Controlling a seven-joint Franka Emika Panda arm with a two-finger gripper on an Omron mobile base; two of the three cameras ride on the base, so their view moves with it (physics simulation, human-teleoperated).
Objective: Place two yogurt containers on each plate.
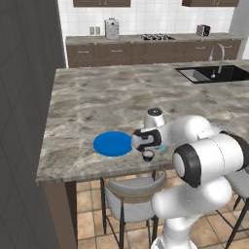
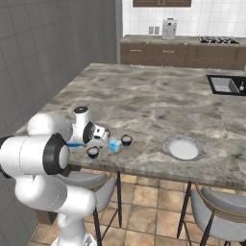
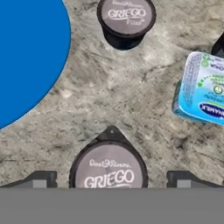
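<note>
- We stand at a kitchen island with a grey-brown marbled counter; a sink is sunk into its far right corner, and dark cabinets with a stove line the back wall.
- We note two grey stools tucked under the near edge of the counter.
- The blue plate lies flat near the counter's front edge, bare, just left of the hand.
- The pale plate sits well apart to the right, also bare.
- The gripper hangs low over the counter beside the blue plate; in the hand view we see its two tips spread wide, one on either side of a dark cup, not touching it.
- That dark yogurt cup, lid reading "GRIEGO", stands upright on the counter between the tips.
- A second dark cup with the same lid stands farther on, near the blue plate's rim but off it.
- The light blue cup stands to the right of both; in the right base view it is just beside another dark cup.
- We count no cup on either plate.
</note>
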